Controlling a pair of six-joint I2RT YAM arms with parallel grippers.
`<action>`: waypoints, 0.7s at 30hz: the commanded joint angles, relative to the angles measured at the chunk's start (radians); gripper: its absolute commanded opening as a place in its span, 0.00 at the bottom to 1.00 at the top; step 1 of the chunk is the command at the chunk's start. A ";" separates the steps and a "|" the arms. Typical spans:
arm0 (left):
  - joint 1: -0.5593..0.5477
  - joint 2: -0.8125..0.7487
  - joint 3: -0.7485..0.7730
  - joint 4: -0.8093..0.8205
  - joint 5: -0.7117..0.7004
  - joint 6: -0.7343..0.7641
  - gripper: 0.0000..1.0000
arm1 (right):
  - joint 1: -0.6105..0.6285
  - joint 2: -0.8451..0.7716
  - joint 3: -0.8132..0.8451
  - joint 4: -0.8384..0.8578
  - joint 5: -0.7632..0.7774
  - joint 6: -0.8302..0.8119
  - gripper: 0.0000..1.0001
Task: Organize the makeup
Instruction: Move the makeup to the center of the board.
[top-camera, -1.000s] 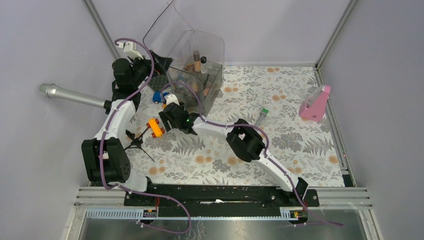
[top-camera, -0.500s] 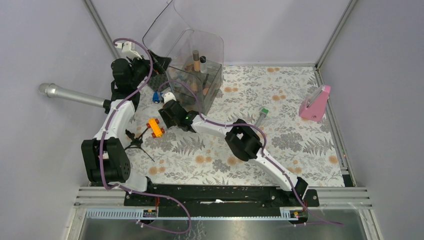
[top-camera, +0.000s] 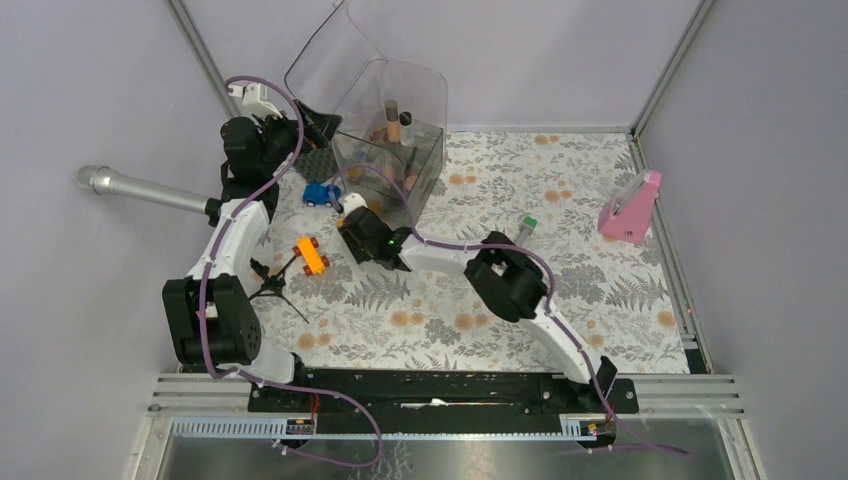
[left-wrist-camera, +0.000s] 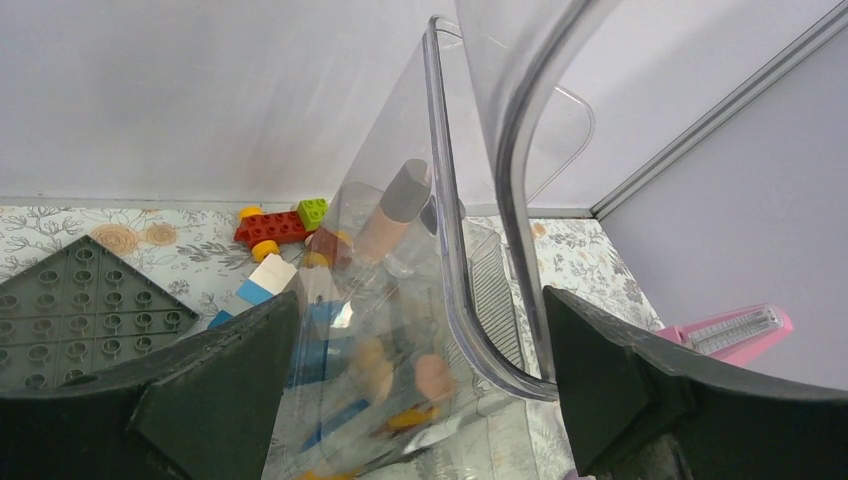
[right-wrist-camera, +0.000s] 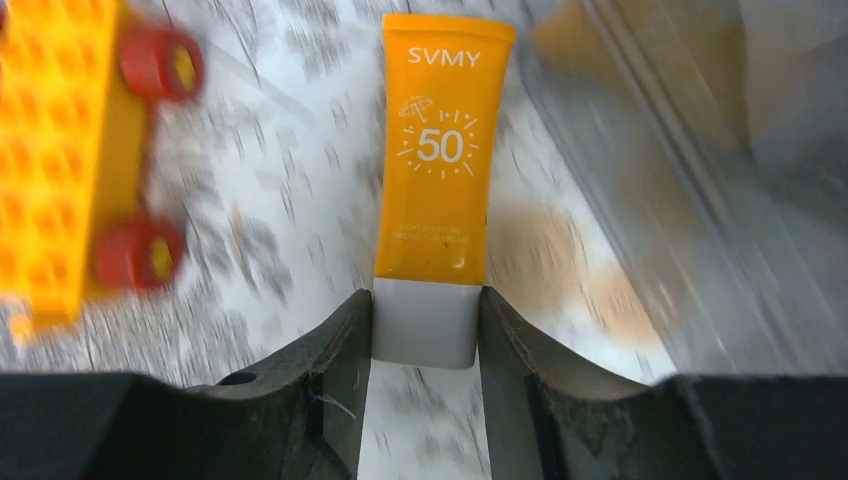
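An orange tube (right-wrist-camera: 440, 150) marked SVMY 50 lies on the floral mat, its white cap (right-wrist-camera: 424, 325) towards me. My right gripper (right-wrist-camera: 424, 335) is shut on that cap, a finger pressed to each side. From above, this right gripper (top-camera: 352, 212) sits just in front of the clear organizer box (top-camera: 395, 150), which holds upright bottles (top-camera: 398, 125). My left gripper (left-wrist-camera: 420, 400) is open, its fingers (left-wrist-camera: 200, 400) straddling the box's raised clear lid (left-wrist-camera: 480, 250) without touching it. A grey tube with a green cap (top-camera: 524, 228) lies on the mat to the right.
An orange toy car (top-camera: 310, 255) and a blue one (top-camera: 320, 194) lie left of the right gripper. A dark tripod stands by the left arm. A silver microphone (top-camera: 140, 190) sticks out at the left, a pink item (top-camera: 630, 208) stands at the right wall, and a grey baseplate (left-wrist-camera: 80, 300) lies left of the box.
My right gripper has closed on the orange tube's cap and shifted right, away from the orange car, uncovering the blue car. The left arm has not moved.
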 joint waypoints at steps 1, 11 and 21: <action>0.027 0.017 0.013 -0.024 0.013 0.021 0.96 | -0.016 -0.236 -0.370 0.056 -0.015 0.088 0.23; 0.027 0.020 0.009 -0.018 0.022 0.015 0.96 | 0.103 -0.690 -1.029 -0.024 0.101 0.362 0.27; 0.027 0.030 0.007 -0.010 0.033 0.002 0.96 | 0.220 -1.048 -1.351 -0.288 0.135 0.776 0.41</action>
